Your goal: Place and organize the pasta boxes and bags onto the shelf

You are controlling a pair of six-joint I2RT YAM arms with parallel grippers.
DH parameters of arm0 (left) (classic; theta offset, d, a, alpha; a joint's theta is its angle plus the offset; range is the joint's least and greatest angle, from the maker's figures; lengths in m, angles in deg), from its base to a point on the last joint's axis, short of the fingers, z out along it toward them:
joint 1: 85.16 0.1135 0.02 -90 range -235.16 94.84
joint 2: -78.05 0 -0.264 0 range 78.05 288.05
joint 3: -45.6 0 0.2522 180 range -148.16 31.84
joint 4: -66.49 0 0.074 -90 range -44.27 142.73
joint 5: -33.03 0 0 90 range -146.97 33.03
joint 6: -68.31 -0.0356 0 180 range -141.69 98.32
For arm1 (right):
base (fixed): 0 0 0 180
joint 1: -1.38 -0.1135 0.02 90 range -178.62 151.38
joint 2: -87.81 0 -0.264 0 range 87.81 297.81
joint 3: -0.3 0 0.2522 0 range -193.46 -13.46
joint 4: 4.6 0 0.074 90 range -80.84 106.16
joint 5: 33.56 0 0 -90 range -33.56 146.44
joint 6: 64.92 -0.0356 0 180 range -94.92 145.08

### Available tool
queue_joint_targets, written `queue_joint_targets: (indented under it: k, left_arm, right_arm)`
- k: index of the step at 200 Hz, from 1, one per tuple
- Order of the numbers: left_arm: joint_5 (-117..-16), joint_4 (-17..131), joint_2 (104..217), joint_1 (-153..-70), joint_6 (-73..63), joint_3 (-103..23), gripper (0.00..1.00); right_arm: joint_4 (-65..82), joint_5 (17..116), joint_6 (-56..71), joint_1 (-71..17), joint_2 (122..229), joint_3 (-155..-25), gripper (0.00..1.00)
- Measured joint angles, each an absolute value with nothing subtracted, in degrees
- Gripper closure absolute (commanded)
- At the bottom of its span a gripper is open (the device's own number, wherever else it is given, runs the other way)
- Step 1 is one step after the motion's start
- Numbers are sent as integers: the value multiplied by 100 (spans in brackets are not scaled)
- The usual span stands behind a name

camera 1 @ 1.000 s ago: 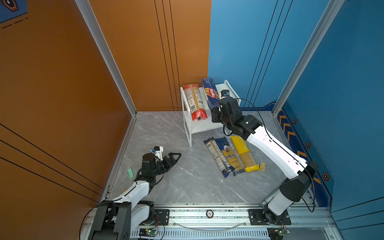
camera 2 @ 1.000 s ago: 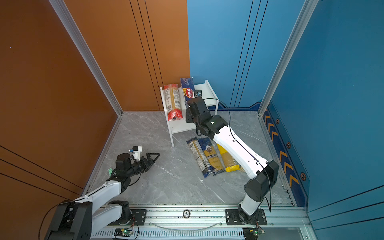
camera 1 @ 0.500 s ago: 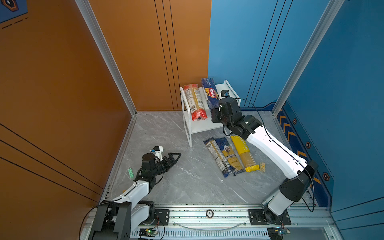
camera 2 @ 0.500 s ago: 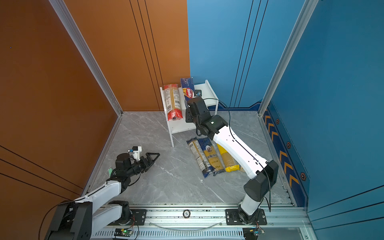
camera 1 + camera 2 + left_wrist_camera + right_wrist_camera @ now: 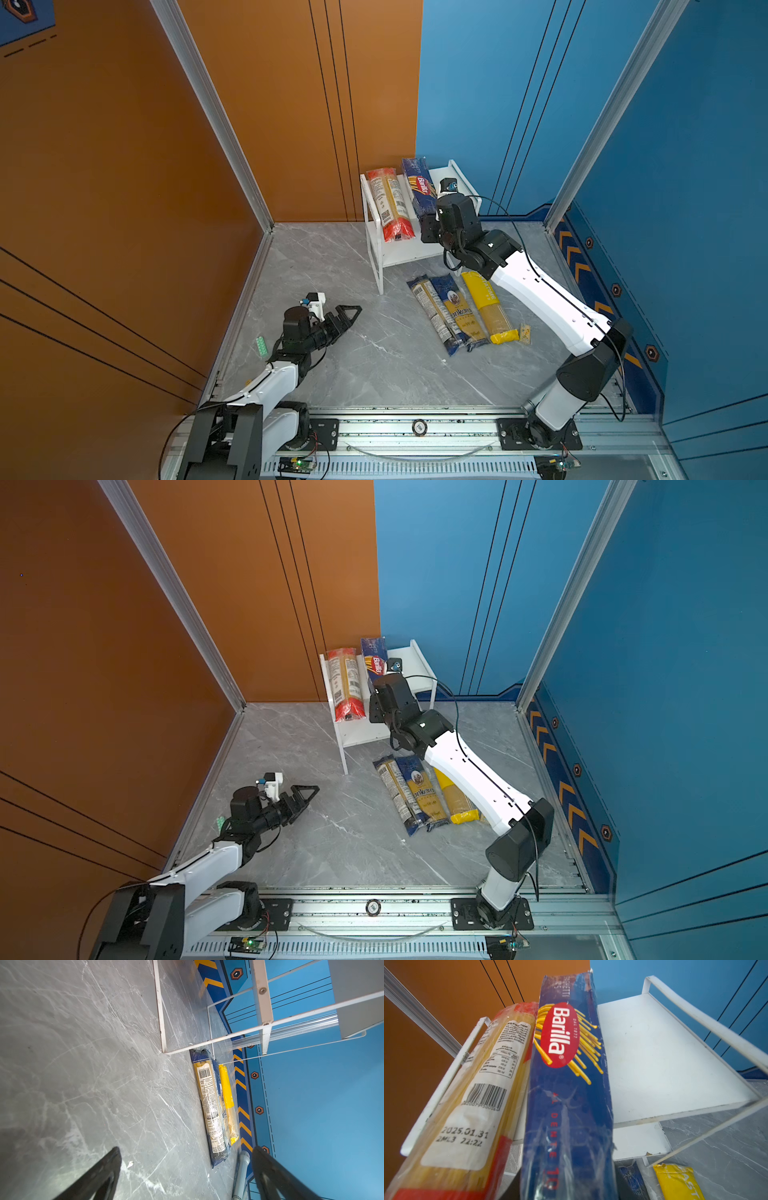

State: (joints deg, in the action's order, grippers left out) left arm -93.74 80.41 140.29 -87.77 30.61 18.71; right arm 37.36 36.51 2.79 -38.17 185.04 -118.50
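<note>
1. While two packs, the red-ended pack (image 5: pixel 390 203) and Barilla box (image 5: pixel 419 187), lie on the shelf's (image 5: pixel 654 1064) top board, three lie on the floor (image 5: pixel 353 257): blue-labelled pack (image 5: pixel 432 309), portrait pack (image 5: pixel 457 309), yellow pack (image 5: pixel 488 307).
2. Left gripper (image 5: pixel 353 312): jaws wide, empty.
3. Right gripper (image 5: pixel 429 226) at the Barilla box: jaws hidden, cannot tell.

Grey table (image 5: pixel 374 365) carrying white shelf (image 5: pixel 446 176), three spaghetti packs (image 5: pixel 455 309) lying alongside; red-ended pack (image 5: pixel 390 203), Barilla box (image 5: pixel 419 187) lying atop shelf.

The jaws of the right gripper (image 5: pixel 428 227) are hidden under its wrist at the near end of the Barilla box (image 5: pixel 419 187); the right wrist view shows that end blurred and cut off.
</note>
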Motion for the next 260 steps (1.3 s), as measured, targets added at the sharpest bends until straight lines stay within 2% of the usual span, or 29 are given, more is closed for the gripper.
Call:
queue_joint_targets:
  k: [190,260]
  left_arm:
    - [-9416,8041,13992,-8733,3059,1948,2]
    - [-9420,8041,13988,-8731,3059,1948,2]
  right_arm:
    - [3540,3601,279,-3817,18506,-11852,55]
    - [3444,3601,282,-3817,18506,-11852,47]
